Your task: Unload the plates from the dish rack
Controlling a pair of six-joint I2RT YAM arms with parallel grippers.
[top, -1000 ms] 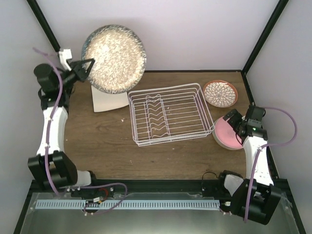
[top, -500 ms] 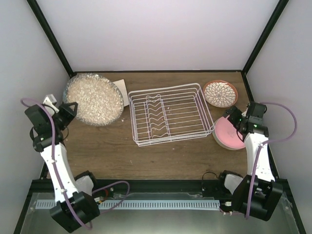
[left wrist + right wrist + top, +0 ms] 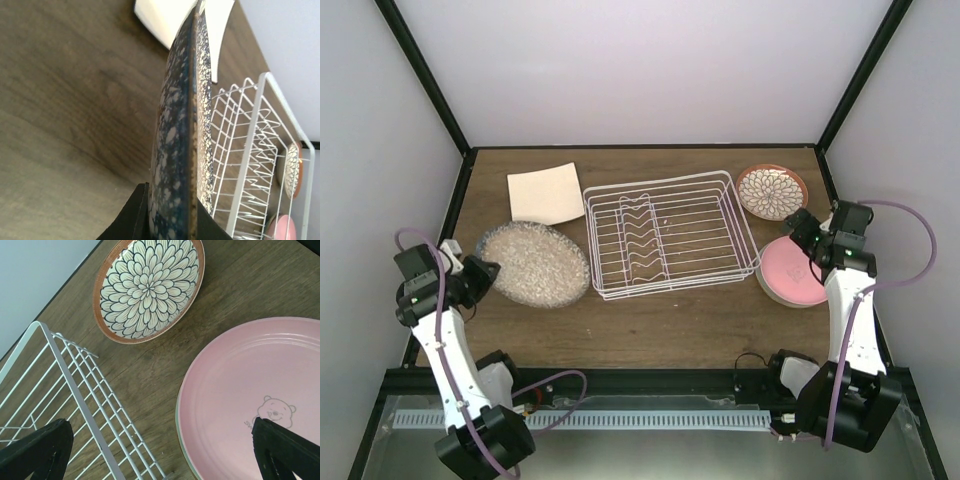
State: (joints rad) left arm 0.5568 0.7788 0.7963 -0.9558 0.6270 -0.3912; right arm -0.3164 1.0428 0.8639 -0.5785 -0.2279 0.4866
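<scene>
Moved: speckled plate (image 3: 533, 264) now lower, near desk (image 3: 650, 325) beside dish rack (image 3: 665, 240).
Left hand (image 3: 483, 273): pinches its rim.
Right hand (image 3: 799, 223): spread.
Handling: likely heavy, rigid, breakable; hold rim.

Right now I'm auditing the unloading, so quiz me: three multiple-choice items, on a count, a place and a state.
1. Plates in the rack: A none; B one; C two.
2. The floral plate lies: A at front left; B beyond the pink plate; C in the rack.
3. The left end effector is: A open; B shut on the speckled plate; C out of view.
Key: A, its prongs stand bare; B, top view shows it at right rear; B, fingers clamp the plate's rim.
</scene>
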